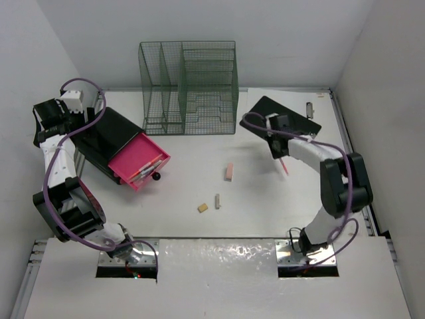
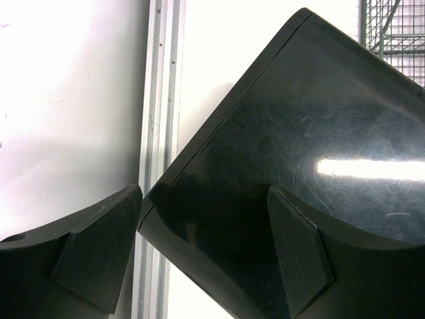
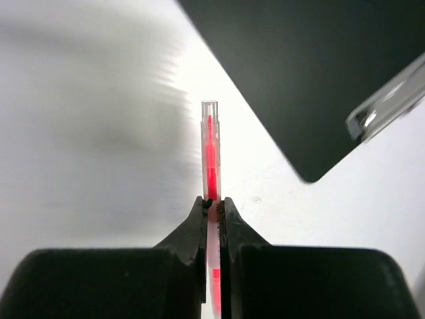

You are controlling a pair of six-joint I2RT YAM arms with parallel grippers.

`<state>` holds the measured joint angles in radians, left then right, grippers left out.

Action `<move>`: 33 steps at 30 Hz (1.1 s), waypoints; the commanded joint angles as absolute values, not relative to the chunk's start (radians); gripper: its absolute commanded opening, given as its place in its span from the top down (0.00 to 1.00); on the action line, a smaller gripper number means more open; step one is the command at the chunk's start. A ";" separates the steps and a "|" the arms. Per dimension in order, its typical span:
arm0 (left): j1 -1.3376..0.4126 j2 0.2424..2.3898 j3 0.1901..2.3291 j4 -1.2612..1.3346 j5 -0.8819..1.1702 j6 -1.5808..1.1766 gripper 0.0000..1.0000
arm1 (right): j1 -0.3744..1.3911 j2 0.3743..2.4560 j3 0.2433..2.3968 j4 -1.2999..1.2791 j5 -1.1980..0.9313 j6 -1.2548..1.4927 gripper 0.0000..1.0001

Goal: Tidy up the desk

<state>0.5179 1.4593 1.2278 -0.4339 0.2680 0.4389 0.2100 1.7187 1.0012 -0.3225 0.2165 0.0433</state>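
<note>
Grips red pen (image 3: 210,153) in tightly closed right jaws, long axis pointing straight out ahead. Hangs over white desk surface (image 1: 265,212), well right of black drawer box (image 1: 109,133) and its open pink drawer (image 1: 136,156). Spreads left jaws wide astride box corner, nothing clamped; nearer arm to drawer. Shows pinch only at right wrist, drawer only from above.

I see my right gripper (image 1: 279,150) holding a red pen (image 1: 285,167) beside a black pad (image 1: 293,114), while my left gripper (image 1: 66,123) hangs over the black box (image 1: 111,133) whose pink drawer (image 1: 138,159) stands open.
</note>
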 commanded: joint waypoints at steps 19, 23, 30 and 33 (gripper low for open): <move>0.514 1.471 1.207 -0.499 0.229 0.463 0.25 | 1.008 2.004 1.682 0.229 -0.319 -0.586 1.00; 0.512 1.471 1.204 -0.499 0.224 0.472 0.25 | 1.017 2.137 1.798 0.158 -0.365 -0.554 1.00; 0.514 1.476 1.207 -0.494 0.221 0.474 0.25 | 1.023 2.198 1.819 0.163 -0.344 -0.509 1.00; 0.514 1.477 1.209 -0.492 0.224 0.468 0.25 | 1.025 2.198 1.812 0.161 -0.337 -0.502 0.86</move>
